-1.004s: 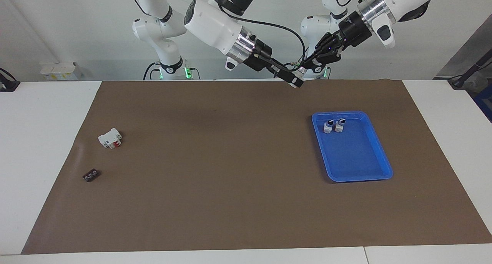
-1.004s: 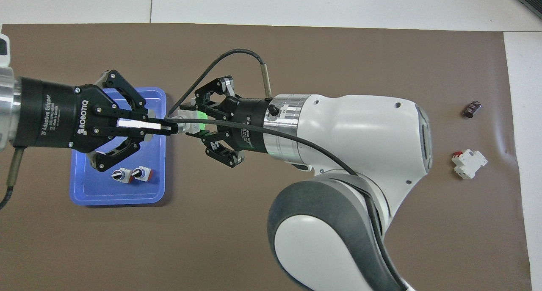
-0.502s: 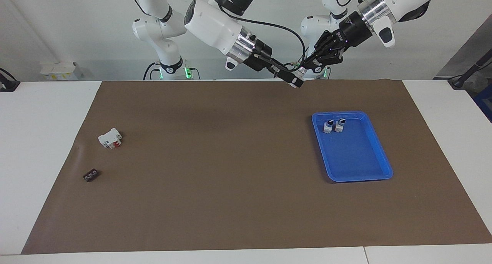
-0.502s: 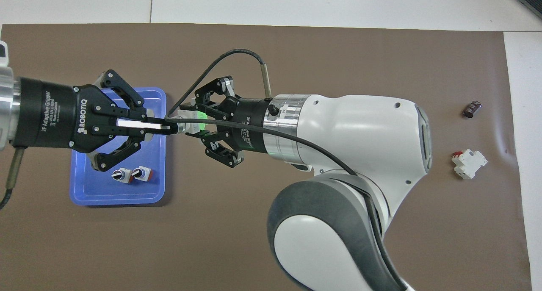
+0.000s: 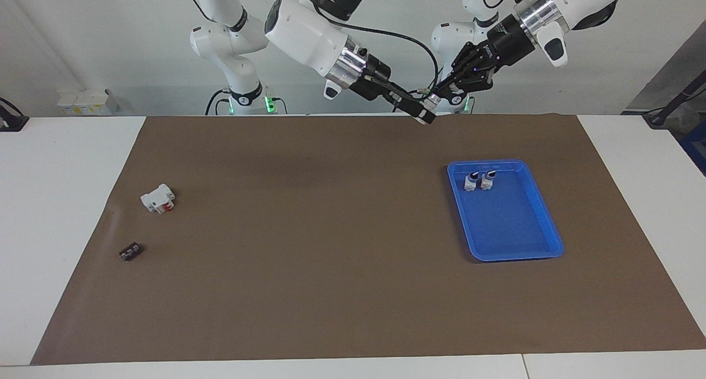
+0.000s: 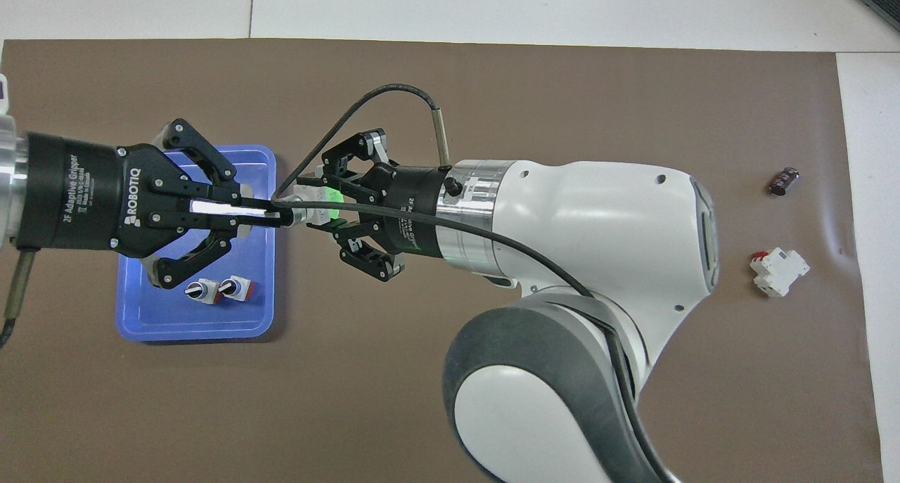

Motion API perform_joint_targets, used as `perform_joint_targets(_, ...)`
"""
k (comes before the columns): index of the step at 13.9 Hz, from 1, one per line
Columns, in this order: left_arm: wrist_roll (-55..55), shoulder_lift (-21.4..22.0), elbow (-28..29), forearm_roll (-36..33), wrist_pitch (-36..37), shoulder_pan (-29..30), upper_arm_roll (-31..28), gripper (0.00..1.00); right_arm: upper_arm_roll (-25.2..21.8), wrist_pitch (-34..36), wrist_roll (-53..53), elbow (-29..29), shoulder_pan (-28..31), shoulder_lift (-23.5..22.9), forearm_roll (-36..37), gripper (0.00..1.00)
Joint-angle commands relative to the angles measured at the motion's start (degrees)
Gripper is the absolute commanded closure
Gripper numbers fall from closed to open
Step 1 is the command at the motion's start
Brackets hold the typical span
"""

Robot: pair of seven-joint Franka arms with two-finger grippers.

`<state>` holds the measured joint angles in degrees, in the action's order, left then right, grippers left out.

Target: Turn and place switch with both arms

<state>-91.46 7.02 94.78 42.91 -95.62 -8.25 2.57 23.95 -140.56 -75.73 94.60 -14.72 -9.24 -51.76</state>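
Green-blocked switch aloft, long axis 3–9 o'clock overhead | right claw clamps its body | left claw pinches knob end at 9 | blue tray toward 8

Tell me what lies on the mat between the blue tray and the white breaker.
Nothing: in the facing view the brown mat is bare between the blue tray and the white breaker.

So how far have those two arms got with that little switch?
Picked up: the switch is in the air, shut in the right gripper. Two similar switches stand in the blue tray.

In hand: the left gripper is shut on its knob end, apparently for the turn.

Left: setting it down, probably in that tray.
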Motion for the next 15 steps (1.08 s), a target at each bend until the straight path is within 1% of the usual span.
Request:
perform_joint_targets(1, -0.65, 1.15, 1.55, -1.76, 0.52, 2.71, -0.28, 1.0, 0.05, 0.72, 1.02, 3.14, 1.1, 3.27, -0.19, 1.0)
perform_joint_targets(7, -0.21, 1.15, 1.64, -4.67, 0.52, 2.63, -0.19, 1.0, -0.04, 0.9, -0.12, 3.22, 1.1, 3.35, -0.19, 1.0)
perform_joint_targets(11, 1.28, 1.24, 1.9, -5.11, 1.22, 2.63, -0.28, 1.0, -0.13, 0.9, -0.47, 3.14, 1.19, 3.35, -0.19, 1.0)
perform_joint_targets(12, 1.89, 1.5, 1.9, -5.46, 1.92, 2.63, -0.19, 1.0, -0.22, 0.9, -0.56, 3.14, 1.19, 3.35, -0.27, 0.87)
perform_joint_targets(13, 3.03, 1.5, 1.9, -7.12, 2.1, 2.63, -0.19, 1.0, -0.31, 0.9, -0.73, 3.14, 1.19, 3.35, -0.19, 0.47)
perform_joint_targets(14, 4.17, 1.59, 2.08, -8.0, 2.11, 2.54, -0.19, 1.0, -0.39, 0.9, -0.74, 3.14, 1.19, 3.44, -0.01, 0.0)
perform_joint_targets(15, 5.84, 1.77, 2.51, -8.1, 2.19, 2.54, -0.19, 1.0, -0.48, 0.9, -0.74, 3.14, 1.19, 3.7, 0.95, 0.0)
